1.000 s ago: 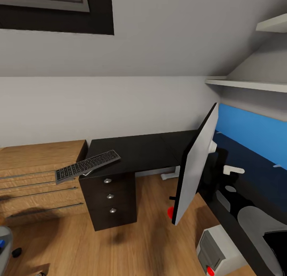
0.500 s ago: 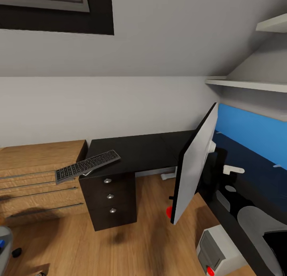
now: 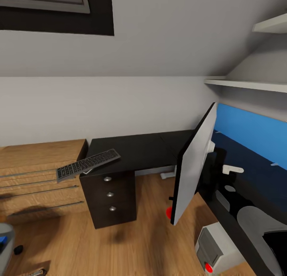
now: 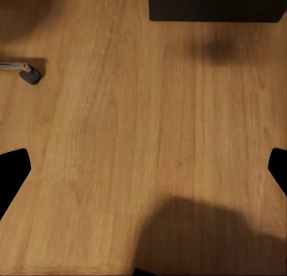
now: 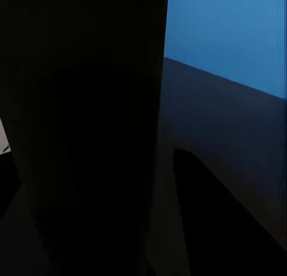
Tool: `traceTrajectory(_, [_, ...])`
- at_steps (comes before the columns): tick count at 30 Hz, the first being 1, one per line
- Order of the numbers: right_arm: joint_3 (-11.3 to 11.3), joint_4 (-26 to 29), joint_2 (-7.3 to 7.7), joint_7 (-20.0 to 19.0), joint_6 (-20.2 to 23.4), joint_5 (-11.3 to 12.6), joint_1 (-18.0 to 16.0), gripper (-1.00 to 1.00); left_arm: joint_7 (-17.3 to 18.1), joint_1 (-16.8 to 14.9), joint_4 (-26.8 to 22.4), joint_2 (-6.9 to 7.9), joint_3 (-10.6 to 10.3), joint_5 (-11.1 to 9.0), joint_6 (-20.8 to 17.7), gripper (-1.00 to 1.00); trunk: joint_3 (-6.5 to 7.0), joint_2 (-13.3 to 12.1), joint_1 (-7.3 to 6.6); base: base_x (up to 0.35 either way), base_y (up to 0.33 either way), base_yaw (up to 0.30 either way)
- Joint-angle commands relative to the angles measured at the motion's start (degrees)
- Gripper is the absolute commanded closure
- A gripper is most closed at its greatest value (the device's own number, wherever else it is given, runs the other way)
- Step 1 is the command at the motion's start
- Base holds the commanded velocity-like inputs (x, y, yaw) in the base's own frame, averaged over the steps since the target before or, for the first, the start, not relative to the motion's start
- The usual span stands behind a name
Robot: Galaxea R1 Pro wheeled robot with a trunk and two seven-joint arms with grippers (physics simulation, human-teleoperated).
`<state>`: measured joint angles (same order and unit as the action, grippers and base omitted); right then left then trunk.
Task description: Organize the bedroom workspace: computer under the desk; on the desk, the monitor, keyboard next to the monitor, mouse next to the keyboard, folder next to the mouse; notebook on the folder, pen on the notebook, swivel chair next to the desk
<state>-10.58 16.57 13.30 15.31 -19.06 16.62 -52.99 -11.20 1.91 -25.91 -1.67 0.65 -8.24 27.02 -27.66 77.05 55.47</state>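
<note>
The monitor [image 3: 194, 166] hangs tilted off the table [image 3: 139, 150] in the head view, white back showing, its red-dotted lower corner out over the wooden floor [image 3: 131, 244]; the keyboard [image 3: 87, 164] lies on the table's left end, overhanging the edge above the drawer pedestal [image 3: 109, 196]. The computer [image 3: 215, 250] sits low at right beneath the table edge. The left wrist view adds bare floor, the pedestal's foot and a chair caster [image 4: 30, 76]; that hand's dark fingertips [image 4: 13, 168] stand wide apart, holding nothing. The right wrist view shows a near-black surface against the blue back panel [image 5: 233, 37]; I cannot tell that hand's state. Since the earlier frames, the monitor has edged slightly left.
</note>
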Motion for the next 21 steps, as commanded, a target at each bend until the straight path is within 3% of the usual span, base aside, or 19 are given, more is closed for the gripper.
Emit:
traceTrajectory(1, [-0.7,-0.2,0.06,0.3,-0.3,1.7,0.0,1.0,0.0,0.0,-0.1,-0.03,0.1,-0.3,0.1,-1.0,-0.06,0.0,-0.02,-0.219,-0.051,0.0])
traceTrajectory(14, [-0.7,-0.2,-0.02,0.3,-0.2,1.7,0.0,1.0,0.0,0.0,-0.1,-0.08,0.1,-0.3,0.1,-1.0,-0.06,0.0,-0.02,-0.056,-0.017,0.0])
traceTrajectory(21, [-0.6,-0.2,-0.02,0.3,-0.1,1.7,0.0,1.0,0.0,0.0,-0.1,-0.08,0.1,-0.3,0.1,-1.0,-0.06,0.0,-0.02,-0.224,-0.147,0.0])
